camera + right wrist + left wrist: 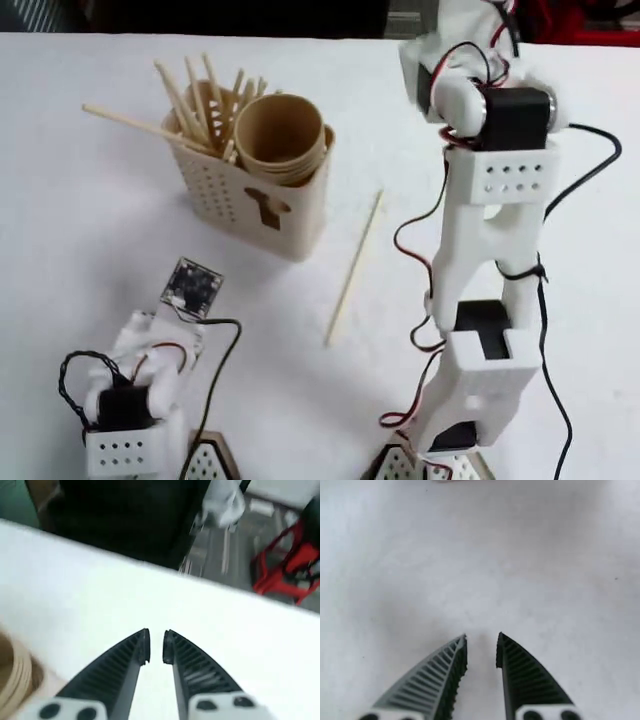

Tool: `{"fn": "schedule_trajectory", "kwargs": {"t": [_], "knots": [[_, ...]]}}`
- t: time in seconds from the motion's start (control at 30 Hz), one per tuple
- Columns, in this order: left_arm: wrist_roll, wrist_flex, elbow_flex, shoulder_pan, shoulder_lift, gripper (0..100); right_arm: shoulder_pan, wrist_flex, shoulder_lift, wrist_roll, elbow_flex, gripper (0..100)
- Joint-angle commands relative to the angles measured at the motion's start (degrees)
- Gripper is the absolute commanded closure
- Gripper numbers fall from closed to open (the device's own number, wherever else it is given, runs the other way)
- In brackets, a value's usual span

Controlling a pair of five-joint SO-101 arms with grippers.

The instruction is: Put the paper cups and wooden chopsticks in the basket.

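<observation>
A perforated cream basket [262, 205] stands left of the table's centre. Inside it are stacked brown paper cups [280, 135] and several wooden chopsticks [195, 105] that lean out of the top. One more chopstick [354, 268] lies flat on the table to the basket's right. My right arm [497, 165] stretches toward the far edge, its gripper [156, 641] slightly open and empty over bare table, with a cup rim [14, 679] at the side. My left arm [130, 400] sits folded at the near left, its gripper [482, 645] slightly open and empty above bare table.
The white table [100, 230] has free room on the left and along the far edge. Red and black cables [415, 235] hang beside the right arm. Beyond the far edge stand a dark shape [125, 515] and a red frame [287, 570].
</observation>
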Motion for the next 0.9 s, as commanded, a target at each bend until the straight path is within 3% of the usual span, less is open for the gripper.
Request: {"fn": "schedule_trajectory", "kwargs": {"t": [0.0,0.2,0.47,0.7,0.87], "knots": [[-0.53,0.7,-0.18,-0.4,0.92,89,-0.84,6.9,-0.13,-0.09,-1.58,93.9],[-0.53,0.7,-0.18,-0.4,0.92,89,-0.57,6.81,-4.09,-0.53,10.11,94.0],[-0.53,0.7,-0.18,-0.4,0.92,89,-4.7,6.55,-12.62,-0.62,38.51,93.0],[-0.53,0.7,-0.18,-0.4,0.92,89,-4.97,-1.1,-11.03,-0.7,52.92,77.1],[-0.53,0.7,-0.18,-0.4,0.92,89,-4.97,-7.87,-6.11,-9.49,55.21,76.7]]}}
